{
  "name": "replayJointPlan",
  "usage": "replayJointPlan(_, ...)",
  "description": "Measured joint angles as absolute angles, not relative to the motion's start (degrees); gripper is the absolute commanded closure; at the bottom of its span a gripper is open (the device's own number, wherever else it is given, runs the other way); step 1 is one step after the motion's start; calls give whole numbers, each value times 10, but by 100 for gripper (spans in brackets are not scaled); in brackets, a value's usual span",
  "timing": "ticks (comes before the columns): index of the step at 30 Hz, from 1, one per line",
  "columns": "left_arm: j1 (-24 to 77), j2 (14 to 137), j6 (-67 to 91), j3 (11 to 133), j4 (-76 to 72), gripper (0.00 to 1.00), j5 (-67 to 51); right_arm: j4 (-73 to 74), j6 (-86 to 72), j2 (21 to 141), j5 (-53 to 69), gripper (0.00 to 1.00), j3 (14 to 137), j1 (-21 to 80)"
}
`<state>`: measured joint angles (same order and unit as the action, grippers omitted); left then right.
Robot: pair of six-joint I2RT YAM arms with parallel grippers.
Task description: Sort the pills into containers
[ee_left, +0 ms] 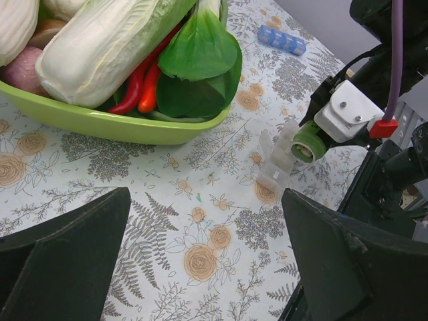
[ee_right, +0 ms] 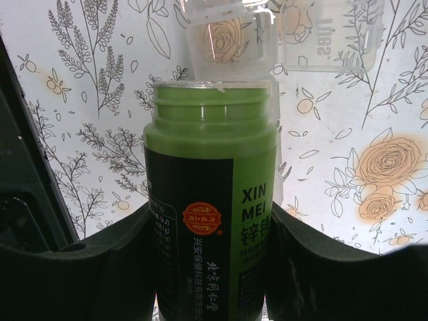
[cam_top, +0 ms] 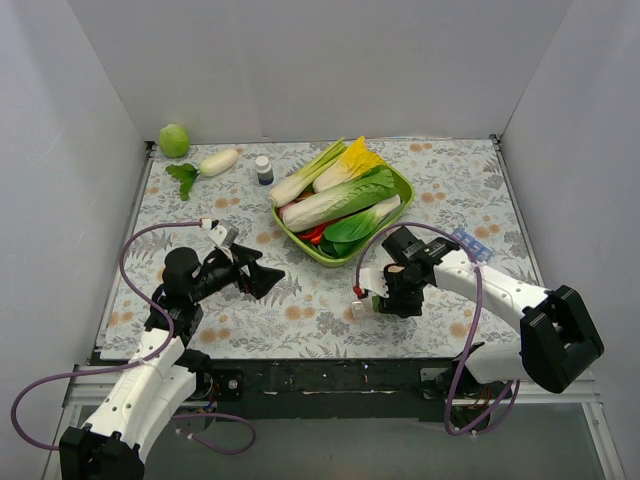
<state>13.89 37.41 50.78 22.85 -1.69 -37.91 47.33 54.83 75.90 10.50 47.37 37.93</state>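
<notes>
1. Black fingers (ee_right: 87, 267) of the right gripper (ee_right: 210, 261) clamped tight on both sides of a green bottle (ee_right: 210, 194), cap off, "XIN MEI" printed on its label.
2. Open mouth of the bottle tipped toward the clear pill organizer (ee_right: 287, 37), right at the rim of one open compartment; touching or just short of it, impossible to tell.
3. Organizer flat on the floral tablecloth (cam_top: 300, 318) toward the table's near edge, on the near side of the lime-green tray (ee_left: 120, 126) and apart from it, lids flipped up, one lettered "TUES".
4. Left gripper (ee_left: 204, 221) spread wide with nothing between its jaws, well above the cloth, facing the organizer from the left and well apart from it.
5. Tray heaped with napa cabbage (ee_left: 100, 47), bok choy (ee_left: 200, 57) and red chillies (ee_left: 137, 90), the bok choy's leaves toward the table's near edge.
6. Blue pill strip (cam_top: 472, 243) on the cloth just beyond the right arm, toward the table's right edge, well apart from the organizer.
7. Far left corner of the table: round green fruit (cam_top: 174, 140), white radish (cam_top: 218, 162) beside it, and a small dark bottle (cam_top: 264, 170) upright between radish and tray.
</notes>
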Motion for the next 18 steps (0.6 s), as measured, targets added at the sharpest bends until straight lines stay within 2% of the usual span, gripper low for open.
replayJointPlan(18,139,374,508,229,-17,2,-379,497,535,792,76,99,501,400)
